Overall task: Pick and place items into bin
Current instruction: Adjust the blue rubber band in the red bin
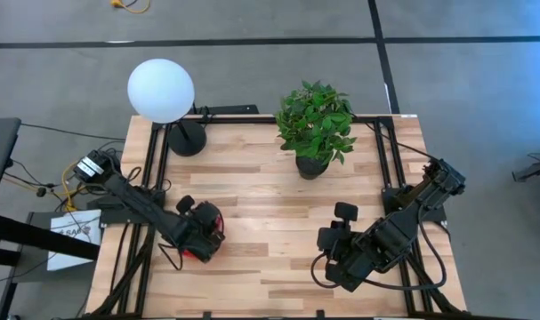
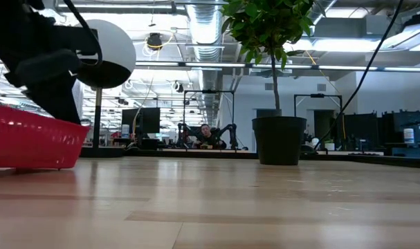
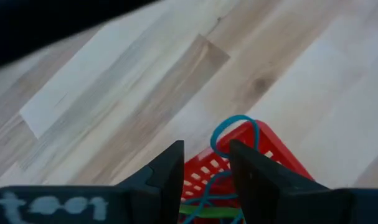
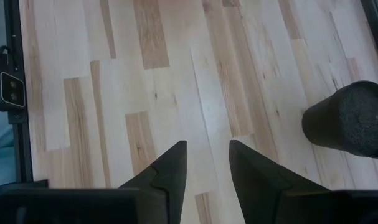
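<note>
The red mesh basket (image 1: 207, 238) stands on the table's left half and also shows in the low view (image 2: 30, 142). My left gripper (image 3: 206, 160) hovers open right above it. A blue loop (image 3: 235, 124) hangs over the basket's corner rim (image 3: 263, 140), and a green loop (image 3: 204, 210) lies inside with more blue ones. These loops show only in the left wrist view. My right gripper (image 4: 207, 155) is open above bare wood on the table's near right part (image 1: 336, 240). It touches nothing.
A potted plant (image 1: 314, 133) stands at the far middle; its black pot shows in the low view (image 2: 279, 138) and the right wrist view (image 4: 347, 124). A white globe lamp (image 1: 161, 89) stands at the far left corner. Bare wood lies between the two arms.
</note>
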You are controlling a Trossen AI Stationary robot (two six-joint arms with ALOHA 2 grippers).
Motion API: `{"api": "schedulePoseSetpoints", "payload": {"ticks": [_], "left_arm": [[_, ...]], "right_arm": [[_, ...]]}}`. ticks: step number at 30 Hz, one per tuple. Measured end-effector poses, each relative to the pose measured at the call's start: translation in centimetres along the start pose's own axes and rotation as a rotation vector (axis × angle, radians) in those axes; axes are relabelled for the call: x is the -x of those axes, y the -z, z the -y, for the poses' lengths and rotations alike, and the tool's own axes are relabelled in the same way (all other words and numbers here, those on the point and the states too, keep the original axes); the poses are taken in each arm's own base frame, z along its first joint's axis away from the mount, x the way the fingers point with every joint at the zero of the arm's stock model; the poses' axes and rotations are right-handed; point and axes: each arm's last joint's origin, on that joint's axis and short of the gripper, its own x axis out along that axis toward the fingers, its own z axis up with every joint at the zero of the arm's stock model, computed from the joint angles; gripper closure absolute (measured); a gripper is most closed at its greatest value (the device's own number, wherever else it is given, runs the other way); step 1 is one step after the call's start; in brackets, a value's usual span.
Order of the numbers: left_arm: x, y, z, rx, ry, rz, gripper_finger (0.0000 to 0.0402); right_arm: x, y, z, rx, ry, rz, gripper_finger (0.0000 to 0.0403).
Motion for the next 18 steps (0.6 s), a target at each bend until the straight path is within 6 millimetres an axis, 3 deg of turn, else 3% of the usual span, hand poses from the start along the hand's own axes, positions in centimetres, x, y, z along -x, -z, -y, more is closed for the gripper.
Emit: {"api": "schedulePoseSetpoints", "payload": {"ticks": [6, 15, 18], "left_arm": [[-0.17, -0.11, -0.03, 0.007, -0.010, 0.074, 0.0293], [-0.28, -0.34, -0.04, -0.016, -0.015, 0.087, 0.0391], [-0.39, -0.48, -0.09, -0.014, -0.020, 0.087, 0.0397]], "right_arm": [[0.00, 0.00, 0.00, 0.000, 0.000, 0.000, 0.0290], [0.00, 0.00, 0.00, 0.000, 0.000, 0.000, 0.0290], [0.00, -0.03, -0.03, -0.002, -0.003, 0.003, 0.0290]]}}
